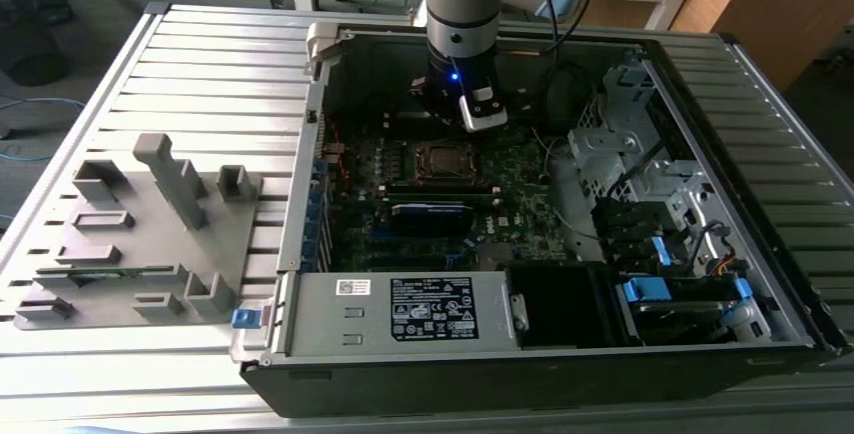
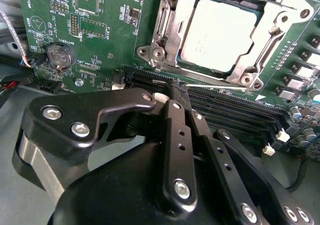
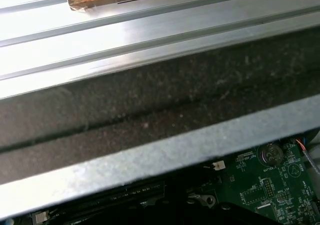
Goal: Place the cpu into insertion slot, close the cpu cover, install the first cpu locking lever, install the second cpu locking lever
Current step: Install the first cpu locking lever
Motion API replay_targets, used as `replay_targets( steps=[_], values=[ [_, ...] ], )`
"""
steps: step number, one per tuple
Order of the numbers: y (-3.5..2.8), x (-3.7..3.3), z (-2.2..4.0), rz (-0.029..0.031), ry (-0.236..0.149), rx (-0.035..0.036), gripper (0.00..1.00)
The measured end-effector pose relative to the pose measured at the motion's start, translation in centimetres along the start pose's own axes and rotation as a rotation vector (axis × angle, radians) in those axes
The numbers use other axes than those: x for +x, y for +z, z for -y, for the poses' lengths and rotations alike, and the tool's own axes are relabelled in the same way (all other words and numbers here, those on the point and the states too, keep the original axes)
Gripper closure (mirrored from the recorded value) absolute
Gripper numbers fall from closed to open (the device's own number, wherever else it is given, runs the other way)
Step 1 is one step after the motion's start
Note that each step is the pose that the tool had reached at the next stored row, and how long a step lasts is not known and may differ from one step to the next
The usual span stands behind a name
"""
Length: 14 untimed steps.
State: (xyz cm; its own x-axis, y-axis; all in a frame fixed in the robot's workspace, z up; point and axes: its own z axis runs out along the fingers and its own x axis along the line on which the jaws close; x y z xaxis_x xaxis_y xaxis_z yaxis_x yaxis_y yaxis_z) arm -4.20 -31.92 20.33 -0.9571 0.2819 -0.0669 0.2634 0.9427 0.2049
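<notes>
The arm (image 1: 461,14) is reaching down into the open computer case (image 1: 747,204), which is lying on the slatted surface (image 1: 200,64), and it is hanging over the circuit board (image 2: 105,45) near the insertion slot (image 1: 441,159). In the second wrist view the jaws are looking drawn together, with no gap showing between the black fingers (image 2: 175,120) and nothing visibly held between them. Their tips are sitting just beside a thin bright locking lever (image 2: 225,85) that is running along the socket edge nearest the memory slots (image 2: 240,112). The cpu (image 2: 220,32) is lying flat in the socket, and the cpu cover (image 2: 170,30) is lying down around it, its window framing the silvery face. Whether the lever is hooked under its catch I cannot tell. As I am judging it, the danger is coming from how crowded this corner is. The lever is thin and springy, so tips pressing off-centre could be slipping off it and striking the memory slots or scraping the board. A lever sprung loose could be letting the cover lift, and pressing hard on an unseated cover could be tilting the chip and damaging the socket beneath
</notes>
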Motion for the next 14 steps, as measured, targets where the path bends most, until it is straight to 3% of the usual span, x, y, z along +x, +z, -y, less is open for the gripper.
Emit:
replay_targets(
  steps=[5,9,14],
  values=[
    [0.04,0.01,-0.02,0.0006,0.0,-0.0001,0.89],
    [0.15,0.02,0.01,0.0089,-0.001,-0.0025,0.89],
    [0.19,0.05,-0.03,0.0098,-0.001,-0.003,0.89]
  ],
)
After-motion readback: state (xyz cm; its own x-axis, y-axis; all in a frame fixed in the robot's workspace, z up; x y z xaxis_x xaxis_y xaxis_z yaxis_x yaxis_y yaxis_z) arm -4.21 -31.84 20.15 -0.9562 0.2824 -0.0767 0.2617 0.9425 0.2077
